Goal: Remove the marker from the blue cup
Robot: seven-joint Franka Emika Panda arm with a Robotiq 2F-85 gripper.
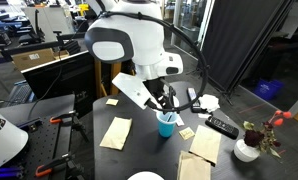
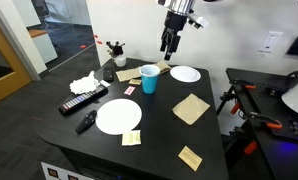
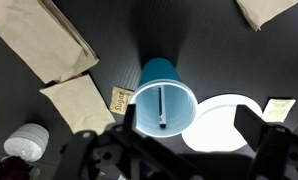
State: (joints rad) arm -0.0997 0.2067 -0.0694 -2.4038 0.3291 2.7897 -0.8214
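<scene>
The blue cup (image 3: 165, 78) stands upright on the black table; it shows in both exterior views (image 1: 167, 124) (image 2: 150, 78). The marker (image 3: 163, 105), a slim dark stick, leans inside it against the wall. My gripper (image 3: 189, 140) is open and empty, above the cup and apart from it. In the wrist view its fingers frame the cup's rim and the white plate beside it. In the exterior views the gripper (image 1: 164, 101) (image 2: 169, 47) hangs a little above and beside the cup.
A white plate (image 3: 229, 120) lies right next to the cup and a bigger one (image 2: 118, 115) nearer the front. Brown napkins (image 2: 190, 108), sugar packets (image 3: 119, 99), three black remotes (image 2: 82, 101), crumpled tissue (image 2: 84, 84) and a flower vase (image 1: 249, 148) lie around.
</scene>
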